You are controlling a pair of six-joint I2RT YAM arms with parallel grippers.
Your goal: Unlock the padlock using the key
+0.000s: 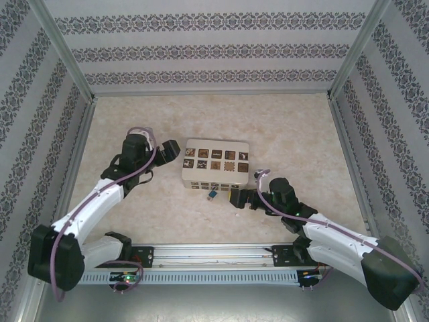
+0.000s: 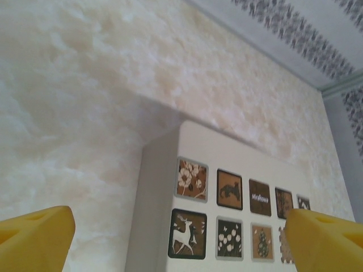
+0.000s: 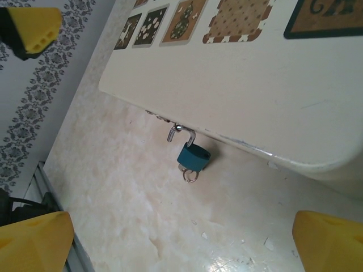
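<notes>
Blue padlock [image 3: 193, 156] at near side of box [image 3: 244, 85], key [image 3: 190, 175] barely discernible beneath; left gripper [image 2: 178, 241] and right gripper [image 3: 181, 243] fingers wide, empty.

On the lid of the white box [image 2: 218, 141], right of centre in the left wrist view, one brown tile [image 2: 260, 198] in the upper row carries a single short line of white lettering, too blurred to read. In the right wrist view, at the upper right corner of the frame, a dark-framed tile [image 3: 326, 17] shows the lower parts of dark curled shapes, cut by the frame edge, so no word can be made out. Any marking on the padlock [image 3: 193, 156] is too small to tell.
</notes>
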